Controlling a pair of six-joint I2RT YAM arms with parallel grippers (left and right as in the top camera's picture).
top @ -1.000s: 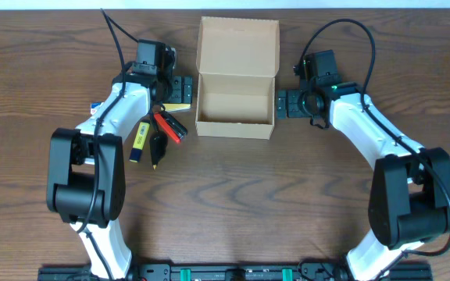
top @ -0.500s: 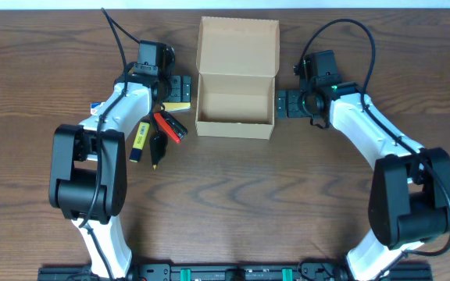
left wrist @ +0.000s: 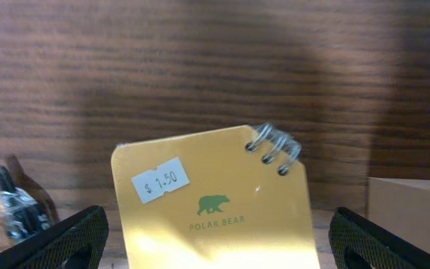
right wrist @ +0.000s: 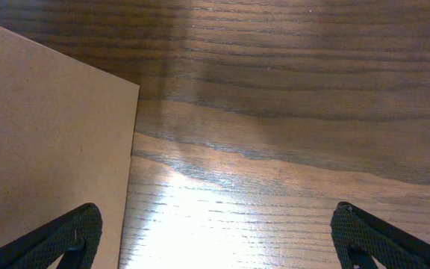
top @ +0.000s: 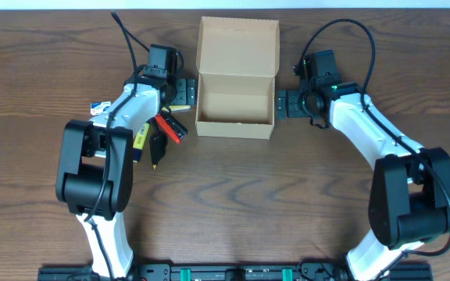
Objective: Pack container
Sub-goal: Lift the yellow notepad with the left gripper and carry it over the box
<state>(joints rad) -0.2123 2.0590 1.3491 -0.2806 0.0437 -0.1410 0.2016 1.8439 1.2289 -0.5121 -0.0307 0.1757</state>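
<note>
The container (top: 236,105) is a tan cardboard box, open, with its flap lid laid back, at the table's far middle. My left gripper (top: 181,91) is open just left of it, its fingers (left wrist: 215,250) on either side of a yellow spiral notepad (left wrist: 215,198) marked "Polar Bear" with a price sticker. The notepad also shows in the overhead view (top: 180,107). A corner of the box (left wrist: 413,217) shows at the right of the left wrist view. My right gripper (top: 281,103) is open and empty just right of the box, over bare wood (right wrist: 226,246), with the box wall (right wrist: 51,142) at its left.
A red item (top: 170,127), a yellow highlighter (top: 140,140) and a dark pen-like item (top: 157,148) lie left of the box. A small blue and white item (top: 98,107) lies further left. A black clip (left wrist: 21,205) lies left of the notepad.
My left arm has shifted to the right, closer to the box's left wall. The right arm and the box have not moved.
</note>
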